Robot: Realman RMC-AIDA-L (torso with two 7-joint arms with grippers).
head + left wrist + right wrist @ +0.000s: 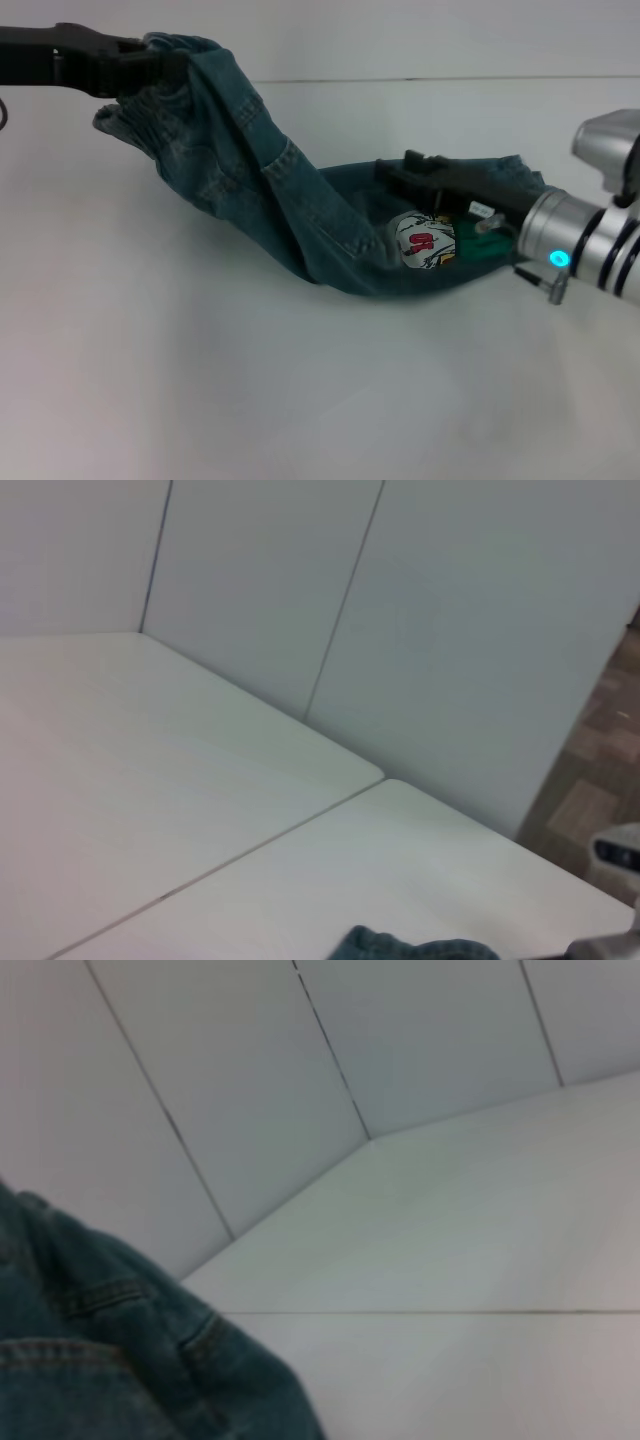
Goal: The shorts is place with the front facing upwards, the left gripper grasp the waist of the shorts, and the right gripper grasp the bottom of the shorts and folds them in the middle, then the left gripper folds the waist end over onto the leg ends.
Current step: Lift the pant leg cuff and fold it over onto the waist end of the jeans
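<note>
We see blue denim shorts [250, 180], a white, red and black patch [425, 243], on a white table [200, 380].

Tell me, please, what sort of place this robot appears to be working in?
Probably a lab or test cell: a bare white table, plain panelled walls behind it, and only denim shorts held by the left claw.

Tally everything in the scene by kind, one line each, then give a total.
Denim shorts: 1, blue, with a red-and-white patch, held up off the white table
Grippers: 2, the left gripper at the waist end, the right gripper at the leg end
Table: 1
Total: 4
</note>
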